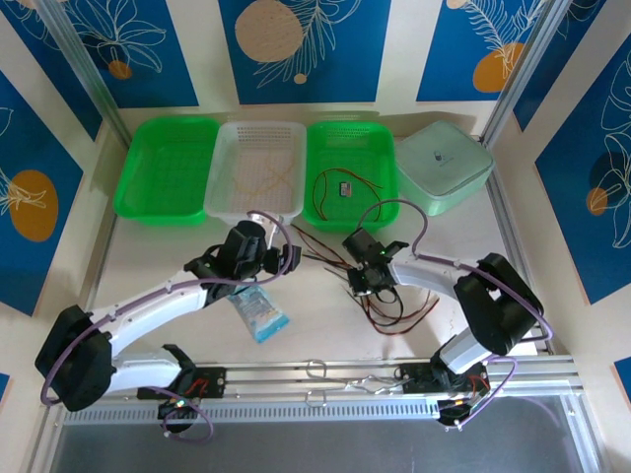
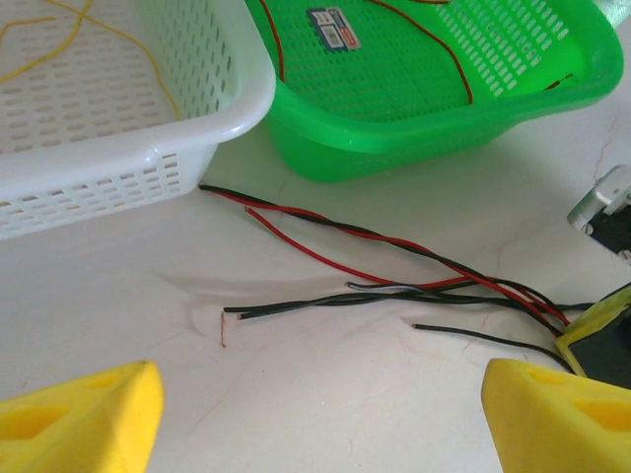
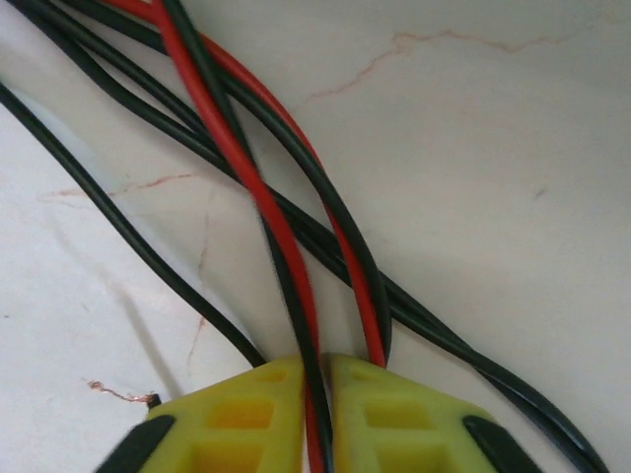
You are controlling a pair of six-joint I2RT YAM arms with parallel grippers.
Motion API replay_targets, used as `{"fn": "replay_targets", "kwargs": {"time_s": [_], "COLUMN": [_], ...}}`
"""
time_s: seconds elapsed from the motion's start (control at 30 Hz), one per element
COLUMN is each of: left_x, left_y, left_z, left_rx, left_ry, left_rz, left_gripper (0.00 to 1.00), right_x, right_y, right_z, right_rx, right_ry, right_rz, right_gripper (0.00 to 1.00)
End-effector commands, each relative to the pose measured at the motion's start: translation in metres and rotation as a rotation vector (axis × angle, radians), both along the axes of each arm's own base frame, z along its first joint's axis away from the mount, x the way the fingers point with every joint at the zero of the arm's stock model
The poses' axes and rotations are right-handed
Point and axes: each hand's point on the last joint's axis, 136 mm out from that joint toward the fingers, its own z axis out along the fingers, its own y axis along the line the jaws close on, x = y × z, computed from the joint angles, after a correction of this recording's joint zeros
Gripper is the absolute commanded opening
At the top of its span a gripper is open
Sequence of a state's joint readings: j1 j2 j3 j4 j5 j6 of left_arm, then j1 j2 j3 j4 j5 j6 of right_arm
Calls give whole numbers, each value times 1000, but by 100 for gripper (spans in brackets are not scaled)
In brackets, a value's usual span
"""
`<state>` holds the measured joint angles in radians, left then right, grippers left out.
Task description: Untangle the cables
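A tangle of red and black cables (image 1: 320, 244) lies on the table in front of the baskets and runs under my right gripper (image 1: 357, 286) to loose loops (image 1: 399, 313). In the right wrist view my right gripper (image 3: 315, 370) is shut on a twisted red and black cable pair (image 3: 281, 246), while other black cables (image 3: 118, 222) pass beside the fingers. My left gripper (image 2: 325, 414) hangs open over bare table, just short of the cable ends (image 2: 296, 307), with nothing between its fingers. It sits left of the tangle (image 1: 286, 258).
At the back stand a green basket (image 1: 148, 202), a white basket (image 1: 222, 202) holding pale yellow cables (image 2: 148, 59), a second green basket (image 1: 385, 202) with a red and black cable, and a mint box (image 1: 444, 163). A blue packet (image 1: 258, 313) lies near the left arm.
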<state>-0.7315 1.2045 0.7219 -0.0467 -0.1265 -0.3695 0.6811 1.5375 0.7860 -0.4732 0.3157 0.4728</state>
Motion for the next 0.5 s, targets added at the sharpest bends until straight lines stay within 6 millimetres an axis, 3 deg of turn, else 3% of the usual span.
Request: {"fn": "replay_targets", "kwargs": {"time_s": [0.0, 0.23, 0.47], "left_x": [-2, -1, 7], "left_y": [7, 8, -1], "left_z": [9, 23, 63], "left_rx": [-13, -67, -166], "left_ry": [-6, 5, -50], "left_rz": [43, 85, 89], "left_gripper": [83, 85, 89], "right_x": [3, -4, -6], "right_y": [8, 18, 18], "right_z": [7, 45, 92], "right_rx": [-10, 17, 24], "right_ry": [-11, -65, -138], "right_rz": [33, 116, 184], "right_gripper": [7, 0, 0]}}
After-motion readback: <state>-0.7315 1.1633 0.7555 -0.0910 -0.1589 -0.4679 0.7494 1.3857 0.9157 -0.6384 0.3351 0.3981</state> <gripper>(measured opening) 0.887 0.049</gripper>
